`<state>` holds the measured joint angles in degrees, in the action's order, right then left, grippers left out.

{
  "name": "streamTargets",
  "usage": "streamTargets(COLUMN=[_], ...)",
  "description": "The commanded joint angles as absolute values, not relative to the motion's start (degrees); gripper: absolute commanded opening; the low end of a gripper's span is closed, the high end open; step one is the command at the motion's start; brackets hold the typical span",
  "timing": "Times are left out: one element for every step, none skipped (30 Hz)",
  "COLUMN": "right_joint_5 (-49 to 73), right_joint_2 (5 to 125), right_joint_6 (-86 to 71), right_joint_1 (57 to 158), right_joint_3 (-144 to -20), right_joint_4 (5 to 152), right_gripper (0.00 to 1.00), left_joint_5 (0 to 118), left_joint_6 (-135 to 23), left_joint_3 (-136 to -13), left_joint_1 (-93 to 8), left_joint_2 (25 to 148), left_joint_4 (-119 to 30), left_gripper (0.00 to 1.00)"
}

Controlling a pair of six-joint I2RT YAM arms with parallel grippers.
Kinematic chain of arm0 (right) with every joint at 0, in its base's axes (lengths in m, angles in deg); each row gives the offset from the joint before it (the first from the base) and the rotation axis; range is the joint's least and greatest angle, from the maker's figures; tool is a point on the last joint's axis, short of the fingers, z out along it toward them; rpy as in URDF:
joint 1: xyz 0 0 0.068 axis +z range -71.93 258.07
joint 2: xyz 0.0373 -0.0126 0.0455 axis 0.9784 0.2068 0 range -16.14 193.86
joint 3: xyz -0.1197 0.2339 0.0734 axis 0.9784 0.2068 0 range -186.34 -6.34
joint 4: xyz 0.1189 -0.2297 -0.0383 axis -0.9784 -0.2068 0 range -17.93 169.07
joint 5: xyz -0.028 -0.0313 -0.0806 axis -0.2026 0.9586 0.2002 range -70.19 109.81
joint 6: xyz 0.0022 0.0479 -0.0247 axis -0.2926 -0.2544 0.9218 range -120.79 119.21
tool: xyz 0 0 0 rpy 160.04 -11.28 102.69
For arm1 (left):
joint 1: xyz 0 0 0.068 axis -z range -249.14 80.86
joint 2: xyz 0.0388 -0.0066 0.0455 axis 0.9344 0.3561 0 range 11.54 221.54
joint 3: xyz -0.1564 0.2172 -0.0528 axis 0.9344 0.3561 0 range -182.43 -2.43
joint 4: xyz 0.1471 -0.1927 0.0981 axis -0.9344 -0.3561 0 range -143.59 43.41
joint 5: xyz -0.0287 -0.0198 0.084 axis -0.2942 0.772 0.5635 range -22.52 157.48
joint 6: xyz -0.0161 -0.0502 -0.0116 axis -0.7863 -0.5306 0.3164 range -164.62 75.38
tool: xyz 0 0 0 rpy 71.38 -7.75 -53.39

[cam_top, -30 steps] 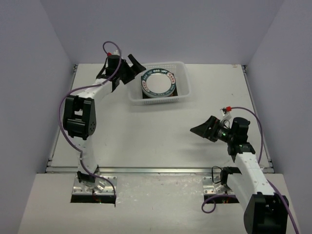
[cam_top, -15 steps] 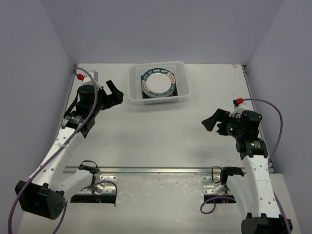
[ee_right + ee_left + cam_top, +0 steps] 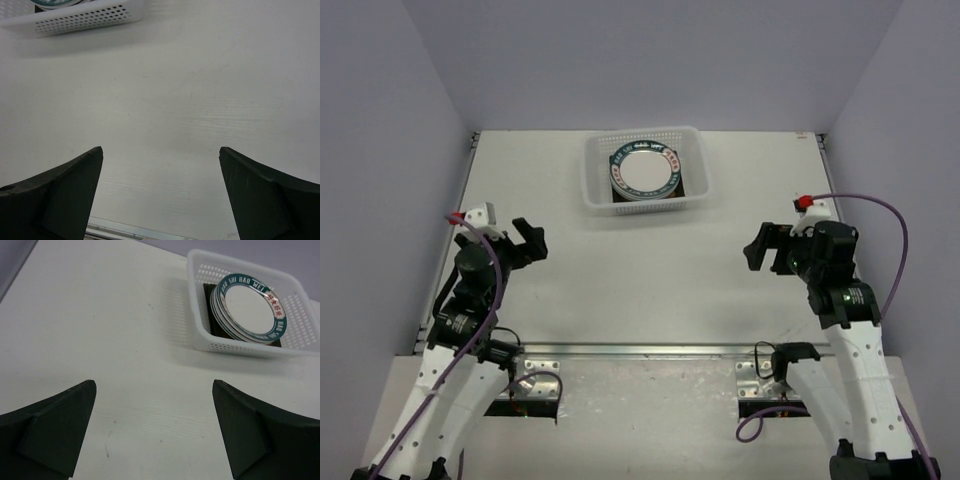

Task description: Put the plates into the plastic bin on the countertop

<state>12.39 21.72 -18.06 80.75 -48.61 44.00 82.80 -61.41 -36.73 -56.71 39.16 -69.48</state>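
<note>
- Nearest, the left jaws hang spread wide over the bare table (image 3: 650, 280). The left wrist view shows only table in the gap between them.
- Likewise the right jaws, well apart from the left, stand wide open and empty above the table.
- Farther on, the plastic bin (image 3: 645, 207) sits toward the far edge, well apart from both arms.
- Inside it the plates (image 3: 248, 302) lie stacked, with a teal-rimmed round plate (image 3: 644, 172) on top and a dark square dish (image 3: 208, 305) showing beneath. We see no plate outside the bin, so we judge the task about finished.
- Were we to lift one, we would expect it to be stiff, glazed, slippery and liable to chip, and the whole stack to be heavy. We would take only the top plate, by its raised rim, one jaw over and one under.
- Lastly, the bin looks light and bendy, so we would expect it to slide if nudged.
</note>
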Motion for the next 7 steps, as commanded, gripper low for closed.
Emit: streamTargets(right_joint_5=[15.0, 15.7, 16.7, 17.1, 16.7, 16.5, 16.5], right_joint_2=[21.3, 21.4, 21.3, 21.3, 21.4, 21.5, 21.7], right_joint_6=[-17.5, -17.9, -18.5, -18.8, -18.8, -18.8, -18.7], right_joint_1=[80.9, 81.1, 81.3, 81.5, 81.6, 81.8, 82.1], right_joint_3=[-44.9, -44.3, -43.7, -43.3, -43.2, -43.2, -43.3], right_joint_4=[50.1, 50.7, 51.3, 51.9, 52.4, 52.5, 52.6], right_gripper=[0.99, 0.99, 0.99, 0.99, 0.99, 0.99, 0.99], left_joint_5=[87.9, 88.4, 88.9, 89.3, 89.6, 89.7, 89.6], left_joint_6=[-60.2, -60.4, -60.7, -60.9, -61.0, -61.0, -61.1], left_joint_3=[-36.4, -36.4, -36.4, -36.5, -36.6, -36.6, -36.5], left_joint_1=[-56.4, -56.4, -56.4, -56.4, -56.4, -56.4, -56.4], left_joint_2=[38.4, 38.6, 38.8, 38.9, 38.9, 38.9, 38.8], left_joint_4=[-65.5, -65.6, -65.8, -65.9, -66.0, -66.1, -66.3], left_gripper=[1.00, 1.00, 1.00, 1.00, 1.00, 1.00, 1.00])
